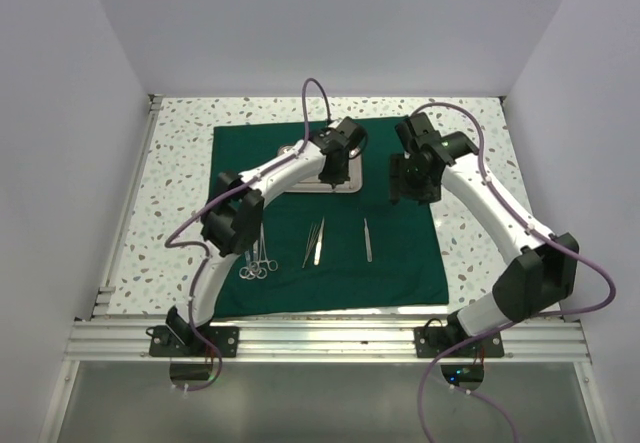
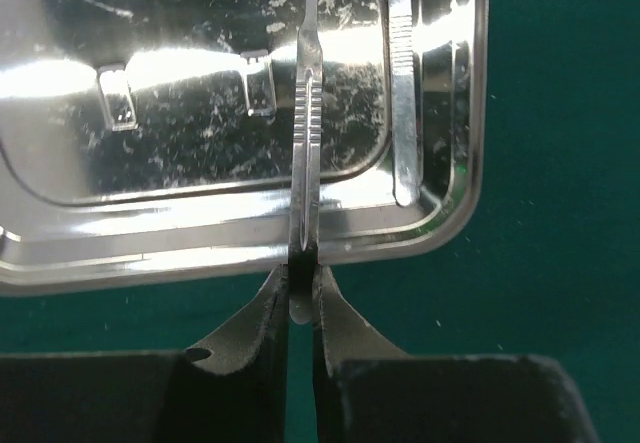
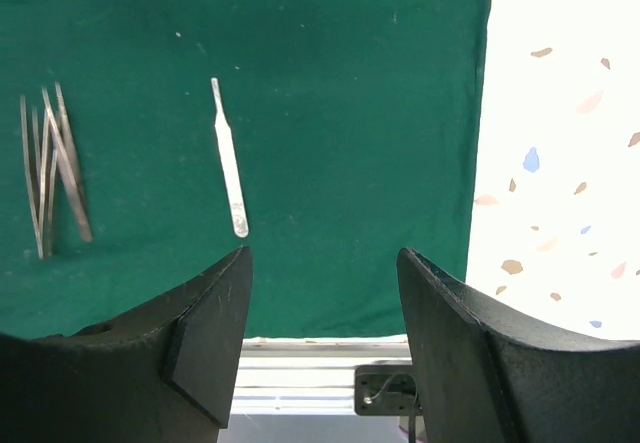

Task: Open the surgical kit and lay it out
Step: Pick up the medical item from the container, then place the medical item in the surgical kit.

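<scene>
Left wrist view is showing the left gripper pinching a slim tool over the tray. It is likely moving tools out. Next it is needing to lay this one on the cloth near the tweezers. The right gripper is hanging open.

No readable text, label, brand, number or sign in any view.
</scene>
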You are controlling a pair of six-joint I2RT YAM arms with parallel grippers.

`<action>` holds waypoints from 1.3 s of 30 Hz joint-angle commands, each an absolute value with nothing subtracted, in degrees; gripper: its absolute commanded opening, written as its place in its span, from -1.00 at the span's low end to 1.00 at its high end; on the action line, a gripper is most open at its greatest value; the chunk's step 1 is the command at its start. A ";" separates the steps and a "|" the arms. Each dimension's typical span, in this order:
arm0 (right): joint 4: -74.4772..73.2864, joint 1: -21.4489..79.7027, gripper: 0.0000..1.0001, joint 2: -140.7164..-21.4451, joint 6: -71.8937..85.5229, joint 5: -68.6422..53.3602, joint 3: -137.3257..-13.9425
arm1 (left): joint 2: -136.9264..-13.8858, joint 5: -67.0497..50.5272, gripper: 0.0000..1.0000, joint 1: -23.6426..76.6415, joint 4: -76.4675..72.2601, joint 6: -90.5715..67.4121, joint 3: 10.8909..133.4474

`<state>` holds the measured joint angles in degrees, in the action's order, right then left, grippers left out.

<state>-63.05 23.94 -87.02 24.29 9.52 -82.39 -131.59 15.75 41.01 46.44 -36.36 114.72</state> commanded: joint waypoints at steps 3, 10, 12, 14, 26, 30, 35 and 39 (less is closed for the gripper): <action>-61.18 23.73 0.26 -82.44 25.49 9.06 -82.62 | -122.18 17.66 -1.00 44.64 50.88 -44.37 112.94; -57.04 23.64 0.26 -79.02 25.84 7.30 -76.39 | -118.74 17.84 -1.00 52.80 54.58 -54.22 109.87; -56.25 23.38 0.25 -77.87 25.93 7.21 -75.42 | -118.48 18.19 -1.00 55.70 54.93 -57.12 108.20; -55.81 23.29 0.26 -76.65 26.10 6.77 -74.18 | -118.56 18.46 -1.00 57.47 55.46 -59.92 106.53; -55.11 23.29 0.25 -72.34 26.54 5.54 -67.94 | -119.45 16.52 -1.00 65.74 49.75 -73.20 96.78; -55.11 23.29 0.25 -71.98 26.63 4.92 -67.15 | -119.53 16.26 -1.00 66.09 46.41 -74.62 94.04; -55.28 23.20 0.24 -72.33 26.63 4.92 -68.11 | -119.01 18.36 -0.07 66.09 47.98 -73.66 96.67; -54.85 23.29 0.23 -73.65 26.72 3.61 -70.56 | -116.29 23.89 0.33 65.83 55.34 -72.60 102.37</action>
